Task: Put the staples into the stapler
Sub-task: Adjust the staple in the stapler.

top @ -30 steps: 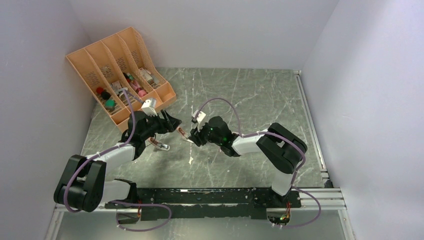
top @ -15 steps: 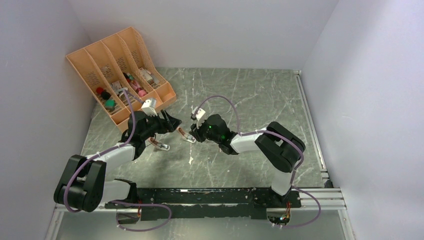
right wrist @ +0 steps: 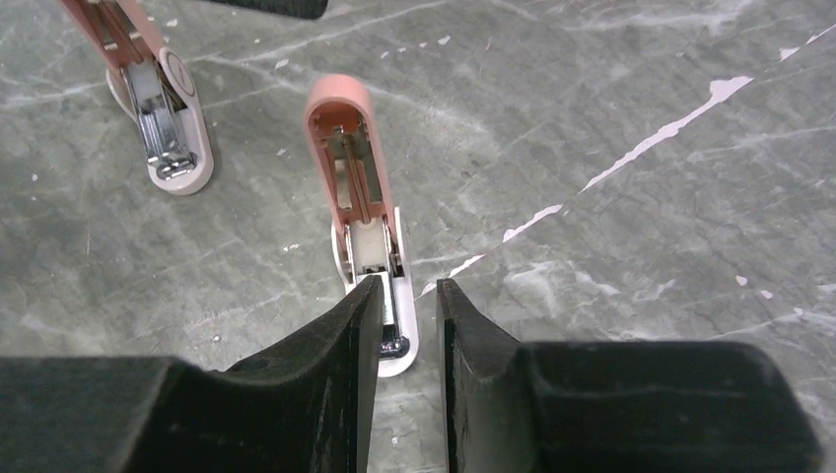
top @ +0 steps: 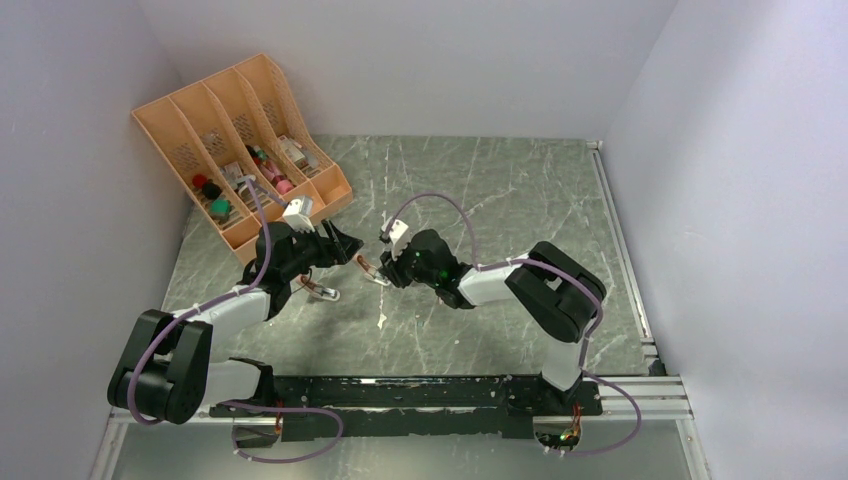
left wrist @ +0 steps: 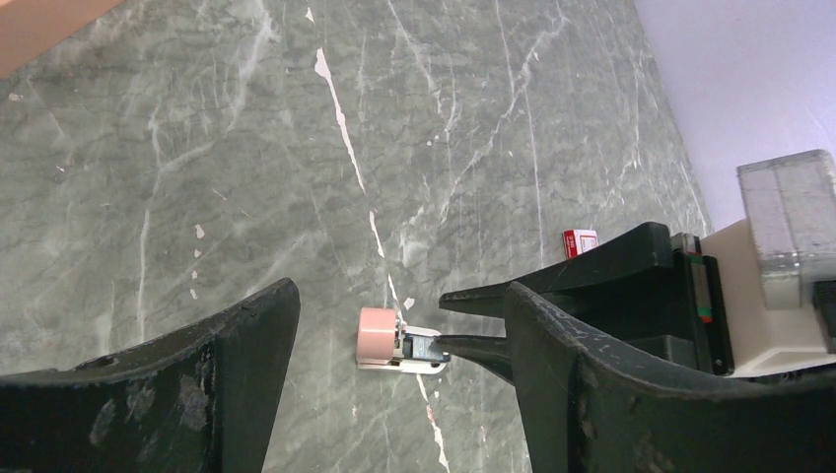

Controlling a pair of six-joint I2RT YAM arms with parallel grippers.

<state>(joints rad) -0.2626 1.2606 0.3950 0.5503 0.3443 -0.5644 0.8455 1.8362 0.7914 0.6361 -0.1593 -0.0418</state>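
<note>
Your right pincer (right wrist: pixel 404 291) sits narrowed over the glossy white base of the pink stapler (right wrist: pixel 343 148); clenched or not, you cannot tell; left pincer (left wrist: pixel 399 296) released; smooth veined marble (right wrist: pixel 641 246) spreads rightward.

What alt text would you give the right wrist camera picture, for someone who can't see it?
The right gripper, two black fingers with a narrow gap between them, is at the near end of a pink stapler flipped open on a grey marble-patterned table. A second opened pink stapler lies at upper left.
</note>
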